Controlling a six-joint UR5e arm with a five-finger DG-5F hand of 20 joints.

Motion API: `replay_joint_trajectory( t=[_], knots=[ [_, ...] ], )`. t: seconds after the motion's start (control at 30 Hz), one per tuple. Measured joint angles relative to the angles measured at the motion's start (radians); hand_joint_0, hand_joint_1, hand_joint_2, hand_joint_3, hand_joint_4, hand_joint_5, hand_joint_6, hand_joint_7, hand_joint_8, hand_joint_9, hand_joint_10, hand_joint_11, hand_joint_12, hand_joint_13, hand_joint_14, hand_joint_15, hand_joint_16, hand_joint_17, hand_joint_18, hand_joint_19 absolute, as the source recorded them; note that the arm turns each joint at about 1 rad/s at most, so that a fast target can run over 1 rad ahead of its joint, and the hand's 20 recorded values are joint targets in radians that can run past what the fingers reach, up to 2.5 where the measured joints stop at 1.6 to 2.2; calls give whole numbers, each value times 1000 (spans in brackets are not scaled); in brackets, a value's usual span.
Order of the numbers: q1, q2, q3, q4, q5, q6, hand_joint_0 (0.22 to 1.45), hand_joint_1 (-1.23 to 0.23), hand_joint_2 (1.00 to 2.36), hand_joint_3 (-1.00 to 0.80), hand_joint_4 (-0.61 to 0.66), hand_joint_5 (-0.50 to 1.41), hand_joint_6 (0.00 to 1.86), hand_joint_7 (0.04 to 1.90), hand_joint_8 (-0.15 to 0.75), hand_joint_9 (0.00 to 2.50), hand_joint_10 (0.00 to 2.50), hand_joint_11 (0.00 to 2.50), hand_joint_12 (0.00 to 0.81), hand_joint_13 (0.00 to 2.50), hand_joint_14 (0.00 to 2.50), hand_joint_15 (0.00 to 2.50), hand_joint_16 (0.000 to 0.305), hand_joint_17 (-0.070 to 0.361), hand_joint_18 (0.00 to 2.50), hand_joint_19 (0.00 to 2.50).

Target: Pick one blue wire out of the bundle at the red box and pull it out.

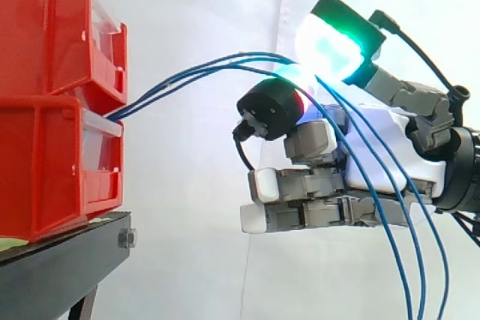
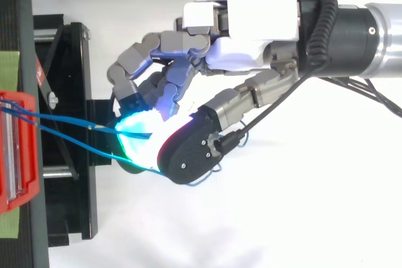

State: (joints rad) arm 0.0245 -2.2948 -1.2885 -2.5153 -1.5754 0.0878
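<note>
Two red bins (image 1: 52, 95) are stacked at the left on a black stand (image 1: 60, 260). A bundle of thin blue wires (image 1: 187, 74) comes out between the bins and runs right to my hand (image 1: 390, 148). Its green-glowing fingertips (image 1: 334, 43) and thumb are curled together and pinch the wires. I cannot tell how many wires are in the pinch. Behind the pinch the wires hang down (image 1: 405, 260) past the palm. From above, the wires (image 2: 69, 123) stretch from the red box (image 2: 19, 149) to the glowing pads of the hand (image 2: 251, 29).
A white curtain stands behind everything. The black stand (image 2: 69, 92) reaches under the wires toward the hand. A clear drawer front (image 1: 105, 129) shows in the lower bin. Open space lies between the bins and the hand.
</note>
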Motion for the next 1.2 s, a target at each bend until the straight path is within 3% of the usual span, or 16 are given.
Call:
replay_joint_trajectory(
  t=[0.23, 0.47, 0.6, 0.67, 0.77, 0.93, 1.1, 1.2],
  knots=[
    [0, 0, 0, 1, 0, 0, 623, -897, 1011, -362, 160, -134, 873, 1304, 248, 982, 28, 831, 372, 632, 21, 523, 57, 129, 393, 451],
    [0, 0, 0, 1, 0, 0, 629, -926, 1000, -500, 165, -137, 874, 1292, 239, 963, 28, 837, 364, 626, 21, 516, 57, 129, 409, 428],
    [0, 0, 0, 1, 0, 0, 524, -786, 1000, -500, 161, -130, 870, 1258, 254, 1001, 26, 820, 376, 640, 20, 517, 60, 135, 425, 453],
    [0, 0, 0, 1, 0, 0, 488, -636, 1000, -500, 151, -118, 854, 1265, 262, 1050, 26, 817, 391, 657, 21, 518, 63, 141, 433, 479],
    [0, 0, 0, 1, 0, 0, 491, -505, 1000, -500, 140, -111, 838, 1269, 265, 1081, 26, 805, 394, 661, 20, 532, 63, 142, 413, 501],
    [0, 0, 0, 1, 0, 0, 530, -409, 1001, -487, 107, -105, 825, 1299, 246, 1096, 27, 812, 380, 650, 21, 539, 60, 136, 360, 523],
    [0, 0, 0, 1, 0, 0, 564, -666, 1011, -343, 153, -111, 840, 1351, 259, 1114, 28, 841, 375, 659, 21, 542, 58, 131, 380, 514],
    [0, 0, 0, 1, 0, 0, 567, -722, 1013, -302, 159, -115, 850, 1353, 257, 1113, 28, 866, 375, 665, 23, 540, 58, 131, 390, 503]
  ],
)
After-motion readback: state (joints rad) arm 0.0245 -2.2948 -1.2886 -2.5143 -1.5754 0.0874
